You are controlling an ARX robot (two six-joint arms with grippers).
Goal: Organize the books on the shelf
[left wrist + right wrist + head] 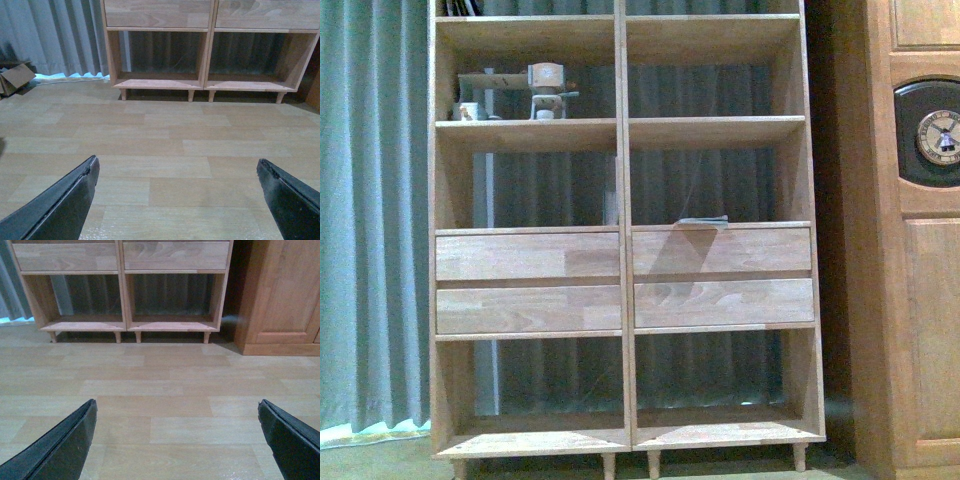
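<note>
Hovering over the floor before the shelf, with left tool and right tool spread wide (nothing held).

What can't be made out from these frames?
1. Front view: dark upright items in the bookcase's top-left compartment, cut off by the top edge; count and titles unknown.
2. Front view: flat item on the ledge above the right drawers, edge-on and blurred; cover unreadable.
3. Front view: clock on the darker cabinet, cut by the right edge.
4. Both wrist views: only the bookcase's lowest part shows; upper shelves out of frame.
</note>
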